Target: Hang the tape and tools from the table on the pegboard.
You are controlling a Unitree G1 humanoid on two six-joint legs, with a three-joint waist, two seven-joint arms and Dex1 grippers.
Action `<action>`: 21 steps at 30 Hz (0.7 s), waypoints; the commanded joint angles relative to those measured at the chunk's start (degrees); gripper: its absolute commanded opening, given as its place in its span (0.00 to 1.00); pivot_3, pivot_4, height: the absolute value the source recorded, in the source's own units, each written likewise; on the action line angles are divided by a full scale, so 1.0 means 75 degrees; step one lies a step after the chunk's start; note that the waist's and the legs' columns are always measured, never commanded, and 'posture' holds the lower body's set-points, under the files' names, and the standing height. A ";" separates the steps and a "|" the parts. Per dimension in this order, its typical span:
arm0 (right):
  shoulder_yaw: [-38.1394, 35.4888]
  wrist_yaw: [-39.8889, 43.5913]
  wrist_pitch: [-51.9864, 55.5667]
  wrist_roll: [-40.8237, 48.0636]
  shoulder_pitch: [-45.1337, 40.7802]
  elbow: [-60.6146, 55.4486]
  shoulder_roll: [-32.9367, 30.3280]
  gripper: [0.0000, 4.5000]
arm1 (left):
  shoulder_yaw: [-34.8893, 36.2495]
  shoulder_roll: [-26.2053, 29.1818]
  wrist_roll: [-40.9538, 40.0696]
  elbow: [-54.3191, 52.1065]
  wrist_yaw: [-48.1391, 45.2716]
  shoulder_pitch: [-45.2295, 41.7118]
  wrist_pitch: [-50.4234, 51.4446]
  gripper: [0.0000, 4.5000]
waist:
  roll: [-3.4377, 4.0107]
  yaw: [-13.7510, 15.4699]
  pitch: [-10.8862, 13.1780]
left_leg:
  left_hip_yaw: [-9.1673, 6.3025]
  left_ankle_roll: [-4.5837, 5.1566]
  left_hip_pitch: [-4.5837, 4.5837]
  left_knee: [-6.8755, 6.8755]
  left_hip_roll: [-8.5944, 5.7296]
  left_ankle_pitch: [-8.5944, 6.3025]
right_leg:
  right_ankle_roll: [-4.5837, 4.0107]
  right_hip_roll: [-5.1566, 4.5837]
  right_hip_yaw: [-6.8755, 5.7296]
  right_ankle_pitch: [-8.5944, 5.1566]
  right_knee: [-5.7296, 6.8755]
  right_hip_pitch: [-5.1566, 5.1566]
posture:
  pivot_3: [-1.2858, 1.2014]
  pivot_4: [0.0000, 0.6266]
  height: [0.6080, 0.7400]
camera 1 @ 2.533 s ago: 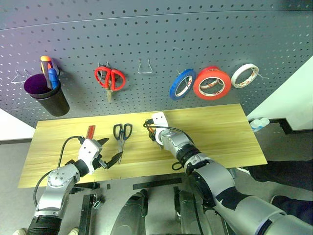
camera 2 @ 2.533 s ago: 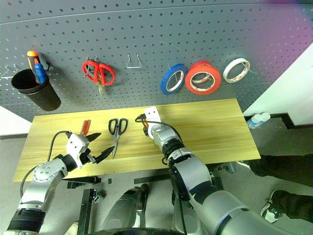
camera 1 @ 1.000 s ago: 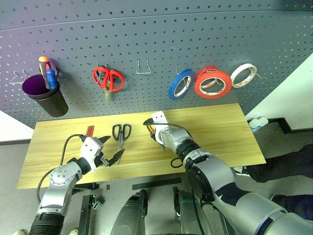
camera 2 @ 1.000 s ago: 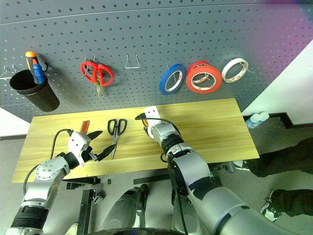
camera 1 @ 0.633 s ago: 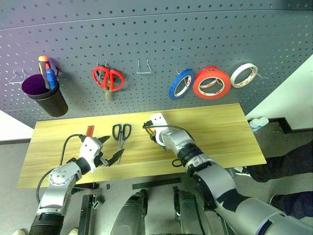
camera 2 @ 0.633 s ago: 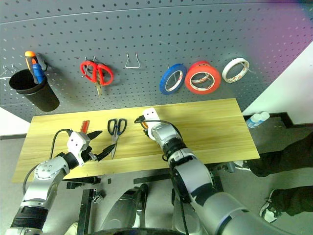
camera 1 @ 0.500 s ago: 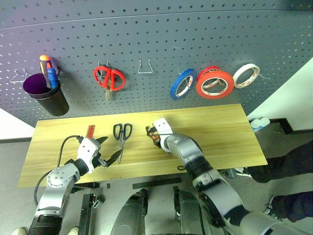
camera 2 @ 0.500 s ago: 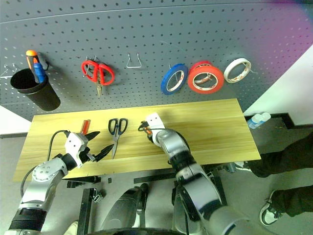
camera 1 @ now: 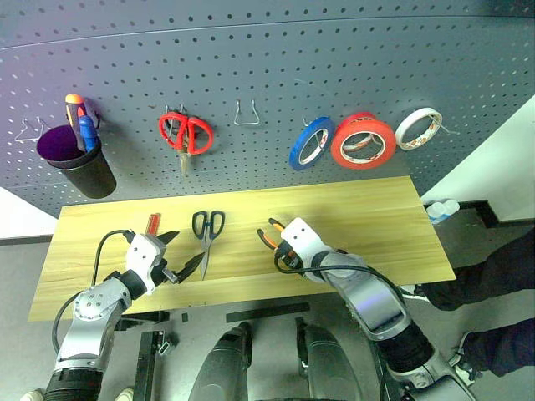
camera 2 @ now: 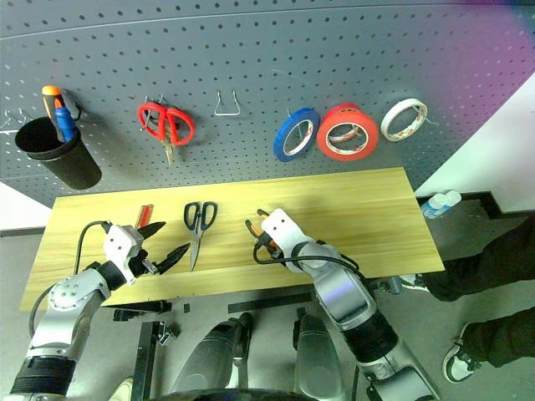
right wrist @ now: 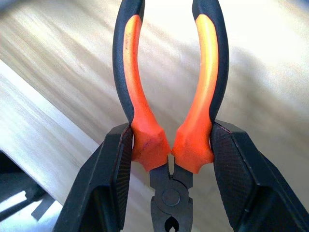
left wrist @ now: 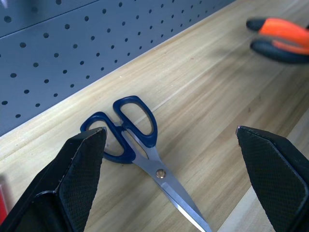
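Observation:
My right gripper (right wrist: 169,145) is shut on the orange-and-black pliers (right wrist: 140,96), its fingers clamping both handles just above the pivot. It holds them over the table's (camera 1: 376,217) middle, near the front edge, as the pliers (camera 1: 269,232) show from above. The dark-handled scissors (camera 1: 207,230) lie flat on the table, and the small red box cutter lies to their left. My left gripper (camera 1: 180,255) stands open just left of the scissors' blades, with the scissors (left wrist: 130,130) lying ahead of it. The big orange-red tape (camera 1: 362,141) hangs on the pegboard (camera 1: 334,67).
On the pegboard hang a blue roll (camera 1: 312,143), a pale roll (camera 1: 418,128), red-handled scissors (camera 1: 186,134) and a black cup (camera 1: 77,167) with tools in it. A bare wire hook (camera 1: 246,114) sits between the red scissors and the blue roll.
My right gripper has drawn back toward the table's front edge and to the right with the pliers, rising and rolling its wrist. The left gripper has stayed put.

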 commanded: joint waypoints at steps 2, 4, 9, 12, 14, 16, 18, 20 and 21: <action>-0.0452 0.0339 -0.0134 0.0257 -0.0279 -0.1251 -0.0323 0.46 | 0.0006 -0.0075 -0.0020 -0.0077 -0.0012 0.0096 -0.0294 1.00 | -0.0007 0.0006 -0.0007 | 0.0000 0.0000 0.0000 0.0004 -0.0001 0.0000 | -0.0001 0.0000 -0.0007 0.0001 0.0001 0.0000 | 0.50 0.29 1.00; -0.0633 0.0528 -0.0204 0.0380 -0.0444 -0.1649 -0.0528 0.46 | -0.0040 -0.0166 0.0040 -0.0003 0.0028 0.0075 -0.0469 1.00 | -0.0010 0.0001 -0.0013 | 0.0000 -0.0004 0.0000 0.0006 0.0000 0.0002 | -0.0002 0.0000 -0.0010 0.0003 0.0003 0.0000 | 0.49 0.28 1.00; -0.1097 0.0752 -0.0468 0.0641 -0.1085 -0.1853 -0.0745 0.46 | -0.0188 -0.0411 -0.0100 -0.0083 -0.0031 -0.0137 -0.0475 1.00 | -0.0044 -0.0009 -0.0055 | 0.0001 -0.0037 -0.0001 0.0010 0.0001 0.0022 | -0.0003 0.0002 -0.0015 0.0005 0.0005 0.0002 | 0.49 0.25 1.00; -0.1384 0.0993 -0.0438 0.0961 -0.1834 -0.1902 -0.0688 0.46 | -0.0224 -0.0530 -0.0079 -0.0107 0.0042 -0.0292 -0.0536 1.00 | -0.0051 -0.0017 -0.0104 | 0.0005 -0.0041 -0.0001 0.0014 0.0001 0.0025 | -0.0003 0.0002 -0.0015 0.0007 0.0006 0.0004 | 0.49 0.23 1.00; -0.1513 0.1091 -0.0431 0.1136 -0.2243 -0.1866 -0.0660 0.46 | -0.0212 -0.0591 -0.0052 -0.0088 0.0121 -0.0379 -0.0580 1.00 | -0.0053 -0.0026 -0.0143 | 0.0007 -0.0042 -0.0001 0.0017 0.0001 0.0026 | -0.0004 0.0003 -0.0015 0.0009 0.0009 0.0004 | 0.49 0.22 1.00; -0.1640 0.1120 -0.0420 0.1286 -0.2627 -0.1772 -0.0607 0.46 | -0.0202 -0.0650 -0.0027 -0.0040 0.0198 -0.0456 -0.0618 1.00 | -0.0053 -0.0015 -0.0185 | 0.0007 -0.0043 0.0000 0.0018 0.0001 0.0026 | -0.0004 0.0004 -0.0015 0.0010 0.0011 0.0004 | 0.49 0.21 1.00; -0.1805 0.1099 -0.0423 0.1448 -0.2997 -0.1611 -0.0486 0.46 | -0.0225 -0.0698 0.0017 0.0051 0.0265 -0.0545 -0.0649 1.00 | -0.0051 -0.0013 -0.0231 | 0.0008 -0.0044 0.0000 0.0021 0.0001 0.0027 | -0.0004 0.0004 -0.0015 0.0010 0.0012 0.0004 | 0.50 0.20 1.00; -0.2092 0.0926 -0.0410 0.1686 -0.3551 -0.1424 -0.0126 0.46 | -0.0271 -0.0761 0.0060 0.0134 0.0319 -0.0563 -0.0735 1.00 | -0.0054 -0.0034 -0.0276 | 0.0011 -0.0044 0.0000 0.0024 0.0000 0.0027 | -0.0005 0.0003 -0.0014 0.0010 0.0016 0.0005 | 0.50 0.18 1.00; -0.2214 0.0846 -0.0405 0.1779 -0.3774 -0.1316 0.0029 0.46 | -0.0296 -0.0790 0.0084 0.0183 0.0345 -0.0586 -0.0775 1.00 | -0.0051 -0.0041 -0.0292 | 0.0013 -0.0045 0.0000 0.0025 0.0001 0.0028 | -0.0005 0.0004 -0.0013 0.0011 0.0019 0.0004 | 0.50 0.18 1.00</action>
